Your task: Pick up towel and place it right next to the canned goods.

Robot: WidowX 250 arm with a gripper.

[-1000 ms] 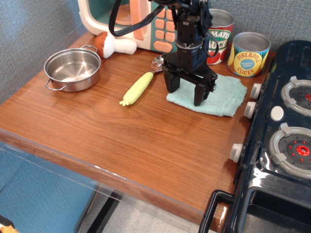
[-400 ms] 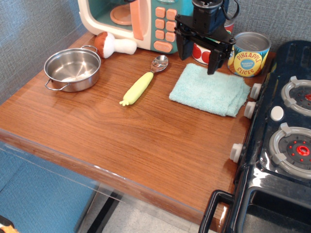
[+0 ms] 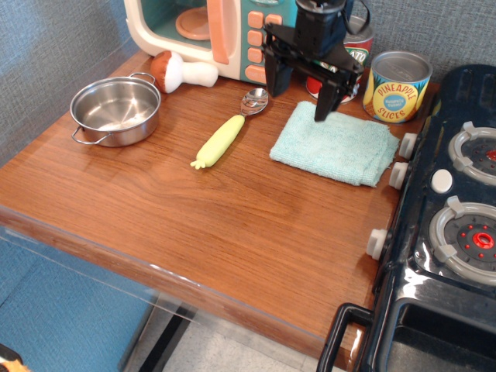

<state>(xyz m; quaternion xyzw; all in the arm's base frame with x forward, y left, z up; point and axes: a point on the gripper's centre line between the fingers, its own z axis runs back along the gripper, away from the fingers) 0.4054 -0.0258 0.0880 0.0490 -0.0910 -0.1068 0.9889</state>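
On the wooden worktop [image 3: 194,225], a steel pot [image 3: 116,110] sits at the far left, with a toy mushroom [image 3: 182,71] behind it beside the toy microwave [image 3: 213,31]. Next comes a yellow-handled spoon [image 3: 226,133] lying diagonally. The claw [image 3: 298,97] hangs above the worktop with its two fingers spread wide and nothing between them. Just right of it the towel [image 3: 337,144] lies flat, close in front of the canned goods [image 3: 380,77]. A black toy stove [image 3: 457,232] fills the right edge.
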